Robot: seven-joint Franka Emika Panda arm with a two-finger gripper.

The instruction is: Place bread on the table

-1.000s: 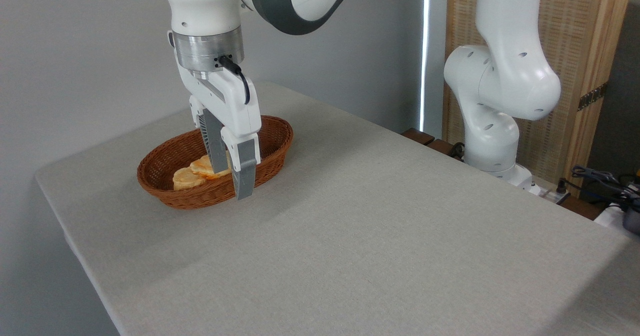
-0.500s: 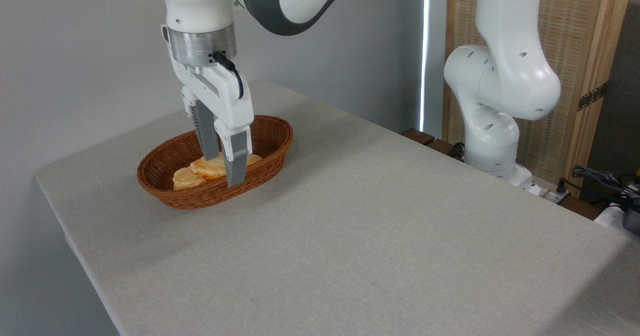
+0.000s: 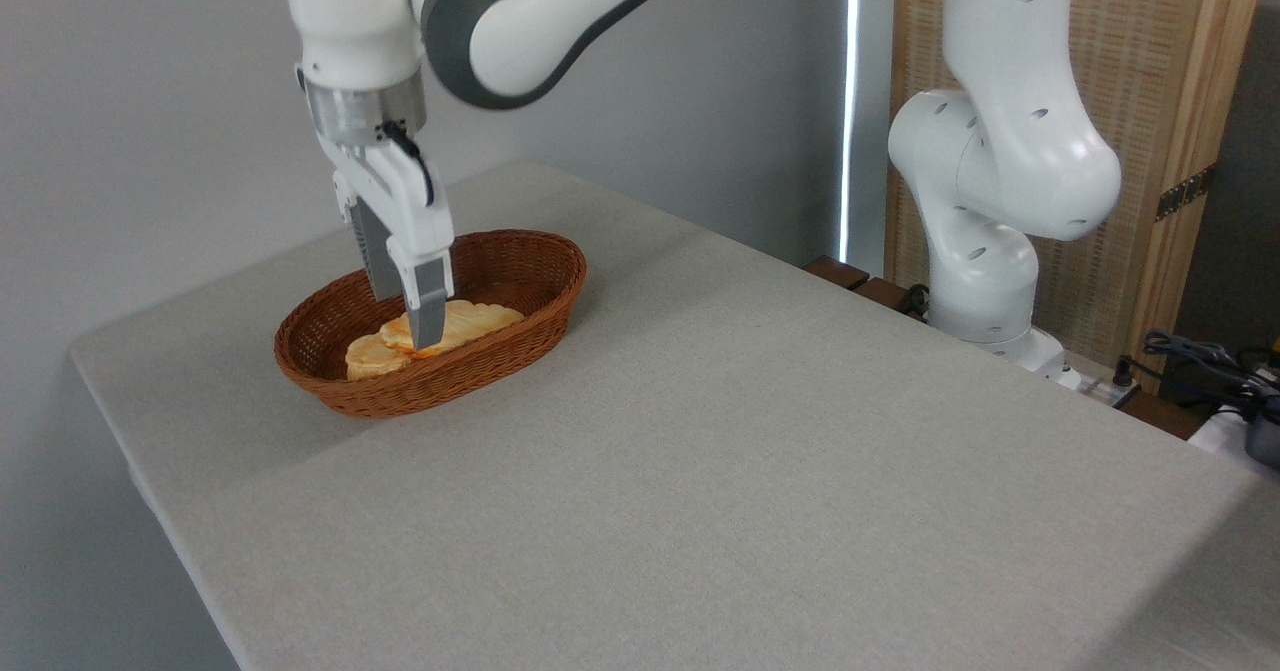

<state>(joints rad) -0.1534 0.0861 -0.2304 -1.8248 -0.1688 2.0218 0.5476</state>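
Reaching into basket [image 3: 330,391], gripper [image 3: 408,321] fingers spread over bread [image 3: 470,319], which lies inside beside bun [image 3: 368,356]; should straddle loaf's narrow width w/ both tips low before closing, then lift to table [image 3: 750,451].

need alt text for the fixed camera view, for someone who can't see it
A white robot arm's pincer reaches down into a brown wicker basket, its fingers at the striped golden bread lying beside a small pale bun. The basket sits near the far left corner of a grey cloth-covered table.
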